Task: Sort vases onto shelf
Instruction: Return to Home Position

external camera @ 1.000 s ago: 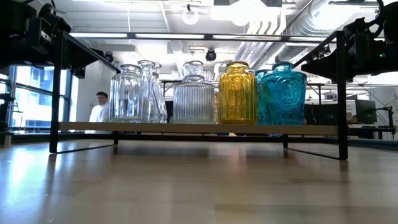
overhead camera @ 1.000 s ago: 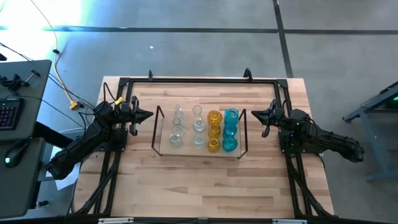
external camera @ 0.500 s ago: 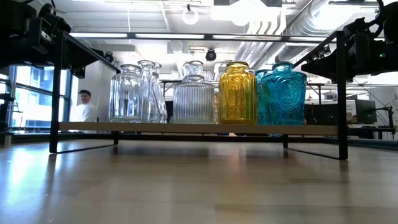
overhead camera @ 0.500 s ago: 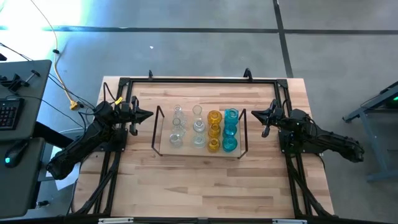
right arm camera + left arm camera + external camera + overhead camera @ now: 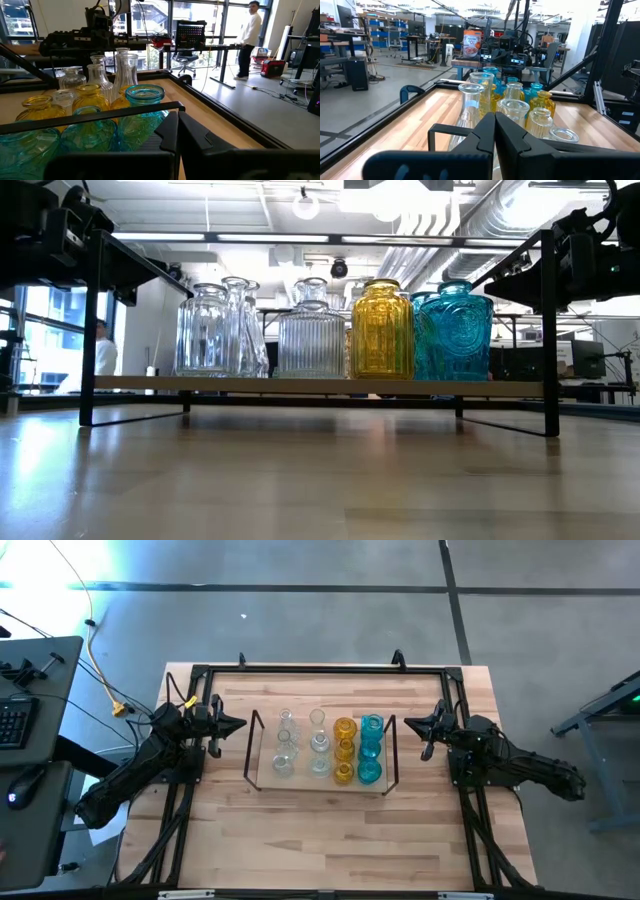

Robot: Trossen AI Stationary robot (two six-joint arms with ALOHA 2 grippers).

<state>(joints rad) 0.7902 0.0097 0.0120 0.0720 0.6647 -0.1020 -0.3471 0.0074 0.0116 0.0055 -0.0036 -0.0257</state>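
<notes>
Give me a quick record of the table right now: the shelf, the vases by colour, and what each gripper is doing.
shelf: middle of the table, between the two arms
clear vases: two lines on the shelf, toward the left arm
yellow vases: one line, between clear and blue
blue vases: one line, toward the right arm
vases off the shelf: none in view
left gripper: shut, empty, beside its end of the shelf
right gripper: shut, empty, beside the opposite end
person: standing in the room beyond the table
</notes>
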